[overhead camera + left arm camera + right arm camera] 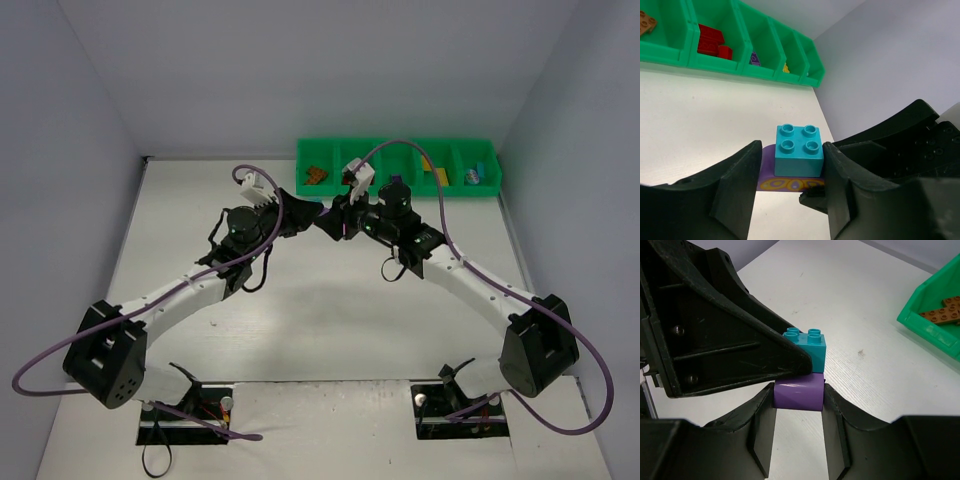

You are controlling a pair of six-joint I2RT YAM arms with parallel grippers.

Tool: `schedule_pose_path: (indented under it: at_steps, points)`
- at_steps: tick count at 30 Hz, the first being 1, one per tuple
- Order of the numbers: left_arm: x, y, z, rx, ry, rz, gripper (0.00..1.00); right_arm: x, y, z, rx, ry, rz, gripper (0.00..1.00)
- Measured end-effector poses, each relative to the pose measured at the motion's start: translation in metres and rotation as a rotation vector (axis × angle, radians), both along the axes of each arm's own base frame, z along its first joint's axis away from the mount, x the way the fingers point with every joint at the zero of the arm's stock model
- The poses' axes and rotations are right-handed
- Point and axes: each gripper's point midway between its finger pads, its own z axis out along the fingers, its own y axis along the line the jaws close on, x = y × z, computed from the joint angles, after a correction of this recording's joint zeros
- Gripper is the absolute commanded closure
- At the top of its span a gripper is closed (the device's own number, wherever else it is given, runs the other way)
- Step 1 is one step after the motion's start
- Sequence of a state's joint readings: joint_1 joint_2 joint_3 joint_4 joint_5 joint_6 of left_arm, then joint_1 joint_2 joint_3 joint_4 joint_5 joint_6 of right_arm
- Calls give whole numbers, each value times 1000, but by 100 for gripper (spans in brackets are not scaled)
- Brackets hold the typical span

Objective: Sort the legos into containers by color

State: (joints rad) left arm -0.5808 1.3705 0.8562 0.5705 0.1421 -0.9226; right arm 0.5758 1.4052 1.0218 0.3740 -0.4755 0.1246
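white table (300, 330) carried everything. green tray (460, 190) sat along its far edge, five open compartments in a row. both arms reached in and met just in front of the tray's left half.

left gripper (792, 160) had its fingers closed in on the light blue brick (798, 150). one pad clearly touched the brick, and the other was still a small gap away from it. right gripper (797, 400) pinched the purple brick (797, 391), a finger flat against each side. the light blue brick was stacked on top of the purple brick, so the pair was between the two grippers near the tray.

in the tray from the left we saw a brown brick (645, 22), red bricks (710, 42), a small purple piece (754, 59), a yellow piece (786, 68) and a blue piece (472, 176) in the last compartment.

we saw a yellow print (790, 184) on the purple brick, too blurred to read. we could read no other writing.
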Motion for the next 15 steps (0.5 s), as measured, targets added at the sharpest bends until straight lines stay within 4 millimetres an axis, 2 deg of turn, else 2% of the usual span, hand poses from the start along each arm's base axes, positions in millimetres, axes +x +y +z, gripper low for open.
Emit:
schedule_pose_path:
  at_steps: [4,6,7,11,15]
  points:
    - [-1,2,2,10,-11,-5,79,-1,0,-2,-10,-2,9,100]
    - [-2,3,3,20,-17,-5,83,-2,0,-2,-14,-7,15,100]
    - [-2,4,2,23,-17,-6,89,-2,0,-2,-15,-8,16,100]
    - [-4,6,0,35,-5,-16,97,-4,-1,-5,-20,-5,18,100]
    - [-6,7,-4,44,14,-35,98,-7,-2,-10,-34,0,25,100]
